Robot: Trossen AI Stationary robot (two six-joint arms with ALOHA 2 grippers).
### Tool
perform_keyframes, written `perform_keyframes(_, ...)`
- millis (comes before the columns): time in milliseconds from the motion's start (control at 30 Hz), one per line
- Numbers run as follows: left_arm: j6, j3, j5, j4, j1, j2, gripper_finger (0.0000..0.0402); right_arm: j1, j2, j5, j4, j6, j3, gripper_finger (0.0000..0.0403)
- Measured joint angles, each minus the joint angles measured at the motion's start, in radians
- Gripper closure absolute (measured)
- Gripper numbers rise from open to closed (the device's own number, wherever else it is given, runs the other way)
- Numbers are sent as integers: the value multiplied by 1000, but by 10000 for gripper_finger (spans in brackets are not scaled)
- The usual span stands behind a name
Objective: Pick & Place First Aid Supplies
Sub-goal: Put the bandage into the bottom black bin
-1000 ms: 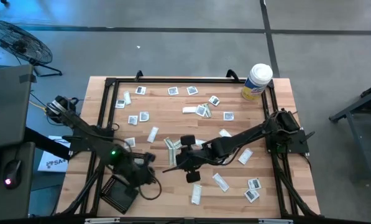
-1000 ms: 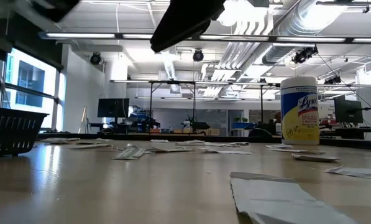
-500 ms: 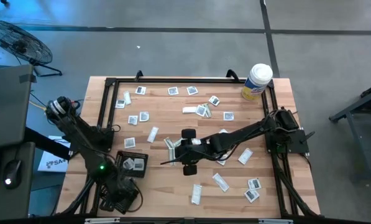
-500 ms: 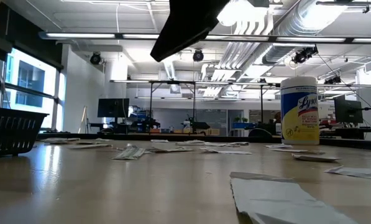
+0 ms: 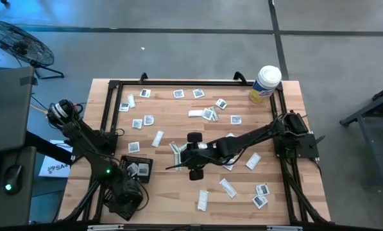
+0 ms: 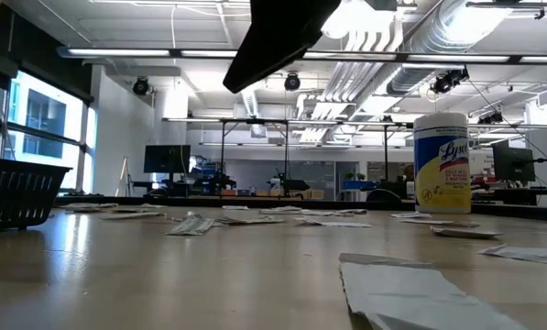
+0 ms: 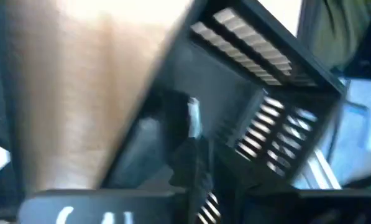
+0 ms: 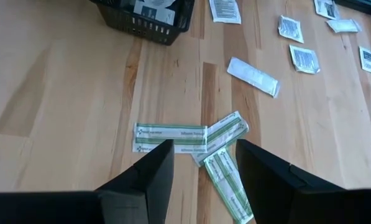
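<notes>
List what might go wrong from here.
1. The right claw, open, hangs over three overlapping green strips; it may lift more than one, or none.
2. They lie flat on the table, so its fingers may scrape the wood.
3. The left claw sits at a black tray; it might knock it.

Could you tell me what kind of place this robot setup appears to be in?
Probably a robotics lab or open workshop: exposed ceiling ducts, rows of workstation monitors behind the wooden table, and a bare concrete floor.
</notes>
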Motion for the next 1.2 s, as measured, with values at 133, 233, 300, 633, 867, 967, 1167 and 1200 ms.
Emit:
perform_keyframes(133, 8, -3, -13, -26, 0, 0, 307, 5, 0, -3, 10, 12, 0, 237)
perform_keyframes(233, 42, 10, 24, -86, 0, -9, 284, 9, 0, -10, 22, -14, 0, 241)
perform_keyframes(300, 58, 47, 34, -145, 0, -12, 279, 10, 2, -27, 34, -33, 0, 245)
perform_keyframes(633, 265, 199, -397, -275, -1, -157, 277, 18, 159, -122, 152, -82, 0, 262)
perform_keyframes(867, 374, 192, -883, -240, 0, -186, 277, 13, 234, -139, 211, -58, 0, 263)
perform_keyframes(967, 374, 192, -947, -242, 0, -183, 277, 13, 262, -143, 249, -33, 0, 268)
perform_keyframes(1167, 374, 191, -996, -244, -1, -182, 277, -10, 288, -141, 247, 10, 0, 280)
perform_keyframes(1200, 374, 191, -1016, -243, -1, -182, 277, -14, 289, -143, 254, 7, 0, 284)
